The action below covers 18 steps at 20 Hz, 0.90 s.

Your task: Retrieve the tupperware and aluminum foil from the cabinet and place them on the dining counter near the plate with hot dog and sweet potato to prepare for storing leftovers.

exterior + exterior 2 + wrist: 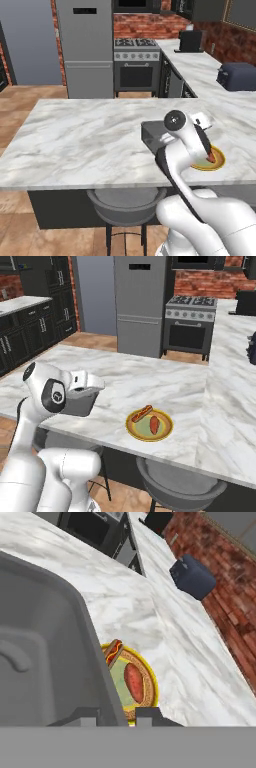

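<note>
My gripper (120, 714) is shut on the right wall of the tupperware (45, 652), a lidless translucent grey box. The box sits low over the dining counter (75, 140), and I cannot tell whether it touches the marble. The tupperware (155, 132) lies just left of the yellow-rimmed plate (216, 161). In the right base view the tupperware (80, 403) hangs under my hand, left of the plate (131, 428) with the hot dog (141, 413) and sweet potato (154, 425). The hand view has the hot dog (113, 651) and sweet potato (134, 681) beside the box. The aluminum foil is out of view.
A dark blue-grey toaster (236, 75) stands on the side counter to the right, also the toaster (192, 577) in the hand view. A grey stool (125, 205) sits under the counter's near edge. The stove (136, 60) and fridge (84, 45) stand across the room.
</note>
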{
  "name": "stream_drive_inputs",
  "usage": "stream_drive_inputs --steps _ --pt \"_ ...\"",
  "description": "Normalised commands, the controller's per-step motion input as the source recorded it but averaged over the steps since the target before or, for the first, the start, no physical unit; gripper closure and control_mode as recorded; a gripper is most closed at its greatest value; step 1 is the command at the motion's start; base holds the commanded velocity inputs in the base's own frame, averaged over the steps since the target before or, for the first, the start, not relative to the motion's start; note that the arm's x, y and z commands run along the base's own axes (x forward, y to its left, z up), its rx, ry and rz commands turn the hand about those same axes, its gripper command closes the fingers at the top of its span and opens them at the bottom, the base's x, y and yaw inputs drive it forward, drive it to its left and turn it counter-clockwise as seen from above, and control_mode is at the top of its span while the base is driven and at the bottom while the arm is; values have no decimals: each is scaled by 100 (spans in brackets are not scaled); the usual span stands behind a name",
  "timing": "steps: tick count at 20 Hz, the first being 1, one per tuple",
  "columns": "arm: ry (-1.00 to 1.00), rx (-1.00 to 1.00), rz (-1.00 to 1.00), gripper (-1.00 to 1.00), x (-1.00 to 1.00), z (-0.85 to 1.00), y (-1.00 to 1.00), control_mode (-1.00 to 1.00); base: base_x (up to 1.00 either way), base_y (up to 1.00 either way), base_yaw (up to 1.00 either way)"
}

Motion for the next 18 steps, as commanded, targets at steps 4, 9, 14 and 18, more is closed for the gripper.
stream_drive_inputs --steps 4,9,14,18 --pt "-3 4 8 100 69 -46 0 -100 0 0 0" --pt "0 0 -6 100 61 -37 -1 -100 0 0 0" --pt "0 0 -13 100 64 -34 0 -100 0 0 0" --pt "0 0 -11 100 65 -49 0 -100 0 0 0"
